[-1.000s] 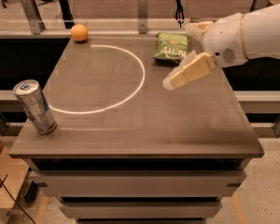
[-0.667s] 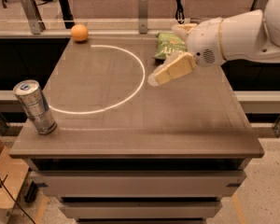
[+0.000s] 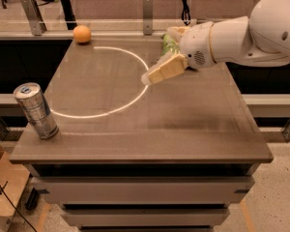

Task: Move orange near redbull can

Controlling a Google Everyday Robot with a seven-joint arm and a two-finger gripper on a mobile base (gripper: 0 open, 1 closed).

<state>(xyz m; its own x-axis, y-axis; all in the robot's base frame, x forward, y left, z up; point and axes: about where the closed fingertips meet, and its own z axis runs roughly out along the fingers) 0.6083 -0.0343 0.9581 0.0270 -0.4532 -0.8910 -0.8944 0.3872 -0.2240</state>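
The orange (image 3: 81,34) sits at the far left corner of the table (image 3: 183,129), at its back edge. The redbull can (image 3: 36,110) stands upright near the table's front left edge. My gripper (image 3: 150,77) hangs over the middle-back of the table, to the right of the orange and well apart from it, its cream fingers pointing left and down. The green bag on the table behind shows between them. The white arm reaches in from the right.
A green crisp bag (image 3: 169,43) lies at the back of the table, partly hidden behind my arm. A bright white ring (image 3: 135,98) of light marks the tabletop. A rail with posts runs behind the table.
My gripper has moved left across the table, from beside the green bag toward the middle. The orange and the can have not moved.
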